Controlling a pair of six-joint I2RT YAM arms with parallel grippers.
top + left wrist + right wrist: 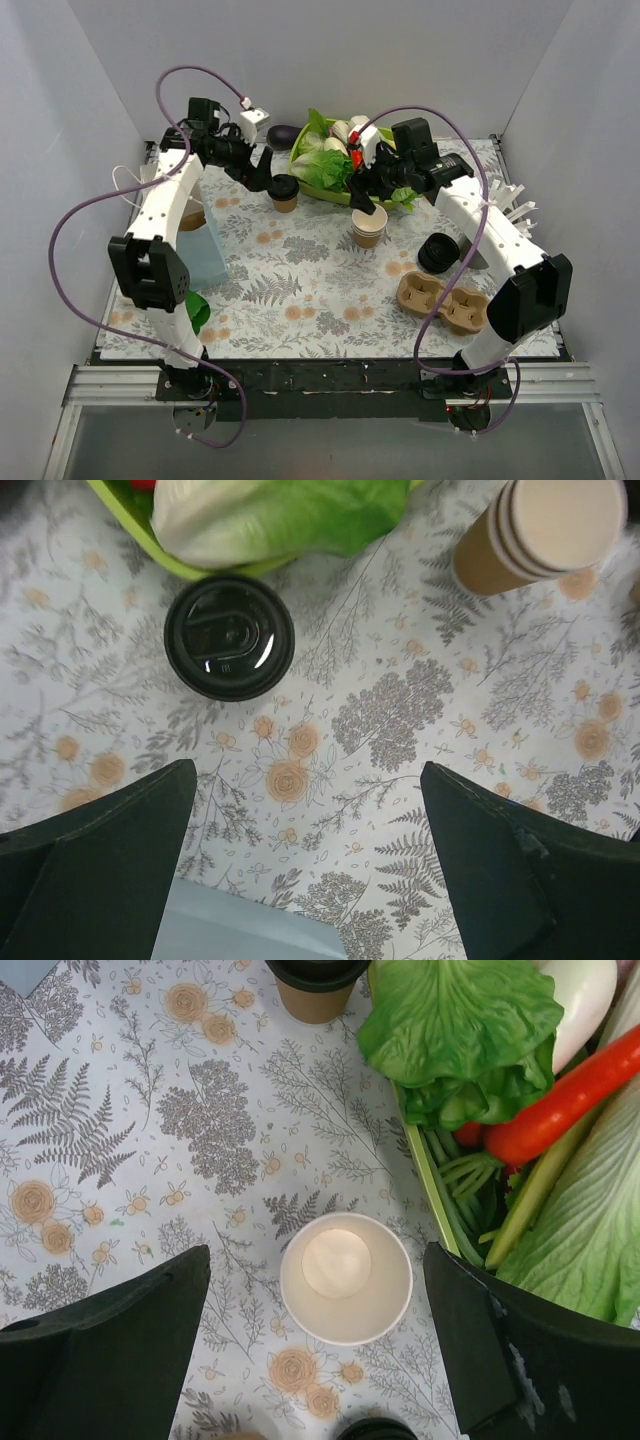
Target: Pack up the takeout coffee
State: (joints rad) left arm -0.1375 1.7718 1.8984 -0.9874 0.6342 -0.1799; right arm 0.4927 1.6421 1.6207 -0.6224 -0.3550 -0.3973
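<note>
The takeout coffee [284, 192] is found lidded but not yet packed, and the left gripper [307, 775] and right gripper [316, 1255] are held wide open, empty.

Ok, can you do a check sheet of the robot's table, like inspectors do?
Surface: flowery cloth, no spills seen.
Job's things: takeout coffee, lid on, upright beside the green tray; not packed yet.
Clutter: lidless cup, black lids, pulp cup carrier, blue bag, vegetables in the tray.
Grippers: left gripper open, empty, near the coffee; right gripper open above the lidless cup.
Cables: purple cables loop over both arms; no snag seen.
Surroundings: plain grey walls.
</note>
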